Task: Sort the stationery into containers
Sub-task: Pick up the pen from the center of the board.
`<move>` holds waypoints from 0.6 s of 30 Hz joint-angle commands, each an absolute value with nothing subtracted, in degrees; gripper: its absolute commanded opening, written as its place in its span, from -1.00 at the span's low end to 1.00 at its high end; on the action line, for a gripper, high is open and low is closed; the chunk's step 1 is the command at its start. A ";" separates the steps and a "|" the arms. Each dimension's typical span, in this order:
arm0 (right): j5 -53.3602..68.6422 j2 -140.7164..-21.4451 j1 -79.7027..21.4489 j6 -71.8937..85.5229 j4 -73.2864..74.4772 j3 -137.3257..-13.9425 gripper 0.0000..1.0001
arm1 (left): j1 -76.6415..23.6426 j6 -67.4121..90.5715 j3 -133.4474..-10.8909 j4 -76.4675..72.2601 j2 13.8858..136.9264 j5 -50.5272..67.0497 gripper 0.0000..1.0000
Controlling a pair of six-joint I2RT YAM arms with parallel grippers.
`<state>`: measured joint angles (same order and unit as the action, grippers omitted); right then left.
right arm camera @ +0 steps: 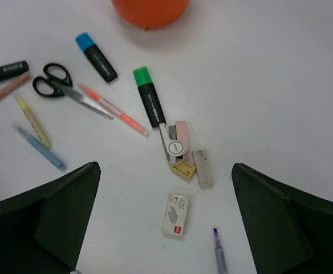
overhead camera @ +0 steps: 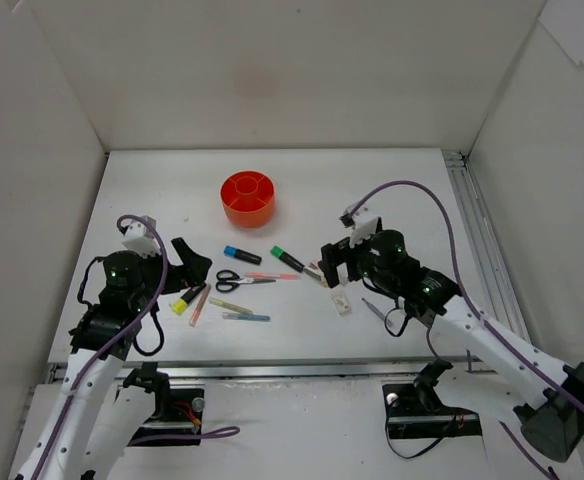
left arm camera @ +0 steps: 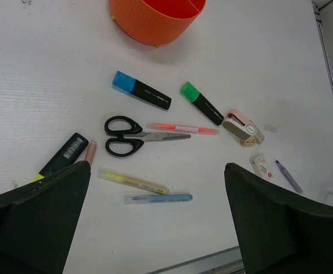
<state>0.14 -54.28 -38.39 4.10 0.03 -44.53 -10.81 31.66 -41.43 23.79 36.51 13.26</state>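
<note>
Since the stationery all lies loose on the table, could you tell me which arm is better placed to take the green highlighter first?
Right, probably. The green highlighter lies just beside the open right gripper, while the scissors and blue highlighter lie between it and the left gripper.

Through my right wrist camera I look down on the white table (right arm camera: 280, 85); the right gripper (right arm camera: 165, 166) fills both bottom corners, jaws spread wide; the orange organiser (right arm camera: 149, 10) is cut off by the top edge; below it lie a blue-capped highlighter (right arm camera: 96, 57) and a green-capped highlighter (right arm camera: 149, 97), whose black end meets a small pink-and-white stapler (right arm camera: 175, 142); just under that sit a beige block (right arm camera: 183, 170) and a grey strip (right arm camera: 203, 168); nearer me, a white box (right arm camera: 175, 214) and a purple pen tip (right arm camera: 219, 257); leftward I see black-handled scissors (right arm camera: 61, 87), an orange pen (right arm camera: 114, 109) beside the blades, a yellow pen (right arm camera: 32, 121), a blue pen (right arm camera: 41, 148); a black marker (right arm camera: 5, 72) touches the left edge.
</note>
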 commanded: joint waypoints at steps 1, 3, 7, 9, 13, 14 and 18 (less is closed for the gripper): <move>0.28 -59.14 -39.99 0.79 -1.32 -48.25 0.96 | -11.07 28.06 -42.02 19.87 38.40 15.36 0.99; -2.80 -60.73 -40.08 2.98 -1.23 -48.95 0.96 | -11.60 26.29 -41.66 17.33 40.85 17.48 0.99; -8.87 -59.95 -39.99 6.06 -0.35 -48.43 0.96 | -12.74 13.93 -40.78 12.40 46.57 28.90 0.99; -9.58 -58.63 -40.08 7.03 -0.35 -47.99 0.96 | -14.76 9.77 -41.04 10.56 50.51 30.41 0.99; -9.32 -53.89 -39.64 7.73 1.75 -46.32 0.96 | -16.70 6.68 -45.52 10.46 55.98 30.49 0.99; -9.06 -53.27 -39.55 7.47 1.84 -45.88 0.96 | -17.22 5.90 -45.96 10.28 56.33 30.85 0.99; -7.74 -50.19 -39.38 6.07 2.90 -44.21 0.96 | -18.54 5.01 -46.67 10.11 55.02 29.54 0.99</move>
<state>-7.14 -51.83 -39.77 6.33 3.77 -44.75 -17.65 8.93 -41.71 15.44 57.36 28.23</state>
